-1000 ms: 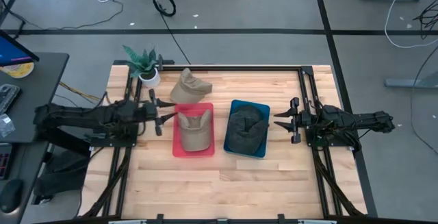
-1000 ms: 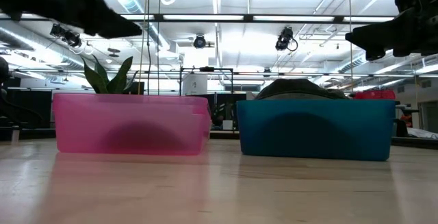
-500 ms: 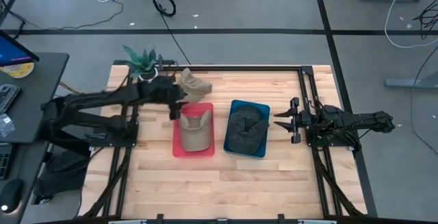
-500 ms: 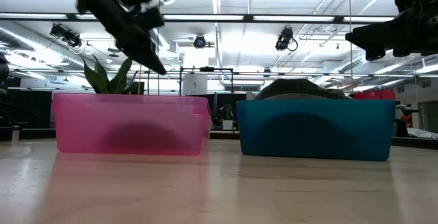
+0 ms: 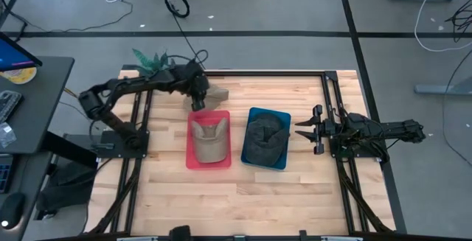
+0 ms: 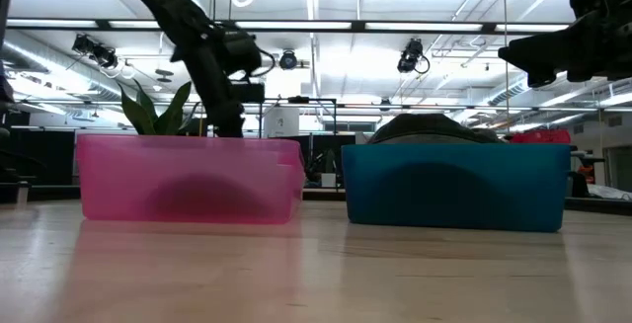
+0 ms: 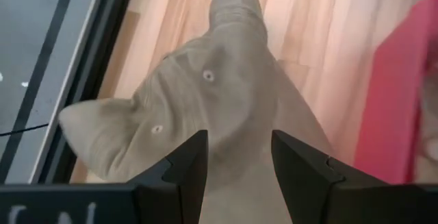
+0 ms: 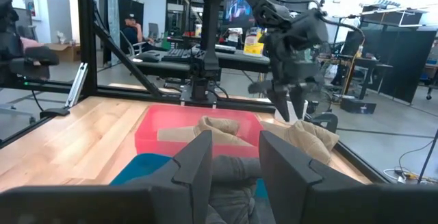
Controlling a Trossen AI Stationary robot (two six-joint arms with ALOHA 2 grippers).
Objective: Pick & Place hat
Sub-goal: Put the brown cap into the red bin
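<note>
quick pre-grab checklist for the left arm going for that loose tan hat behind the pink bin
1. Left pincer over the loose tan hat: ok, the hat fills the wrist view past the fingers.
2. Left pincer open: ok, a gap shows between the fingers.
3. Contact with the hat: cannot tell.
4. Pink bin free for a drop: not ok, a tan hat already lies in it.
5. Blue bin: not ok, it holds a dark hat.
6. Right pincer out of the way: ok, open beside the blue bin.
7. Potted plant clearance: cannot tell, the arm passes close.
</note>
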